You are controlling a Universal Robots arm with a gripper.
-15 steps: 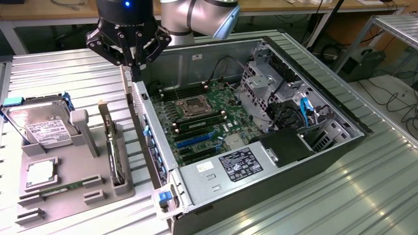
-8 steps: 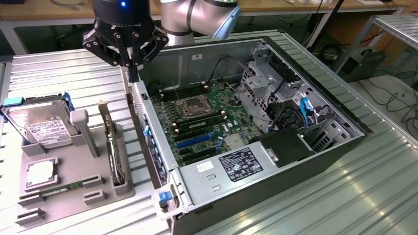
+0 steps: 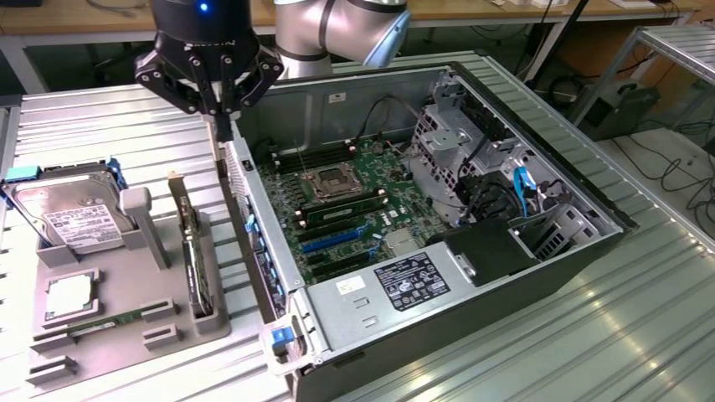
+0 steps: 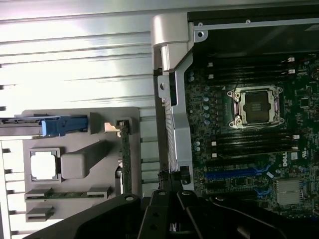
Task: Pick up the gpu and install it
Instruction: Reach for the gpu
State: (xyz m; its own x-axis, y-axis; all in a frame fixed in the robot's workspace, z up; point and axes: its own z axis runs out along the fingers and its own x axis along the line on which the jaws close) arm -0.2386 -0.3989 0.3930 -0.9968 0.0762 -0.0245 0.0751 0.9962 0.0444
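The gpu point(image 3: 197, 255) is a thin dark card standing on edge in the grey holder point(image 3: 146, 328), with what looks like a pale bracket at one end. The gripper point(image 3: 223, 126) points down over the computer case point(image 3: 240, 197), its fingers pressed together and empty.

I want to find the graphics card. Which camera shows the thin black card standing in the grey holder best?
The exterior view: the thin black flat card stands on edge in the grey plastic holder, showing its side and pale bracket end. The wrist view sees the card edge-on, just a narrow strip.
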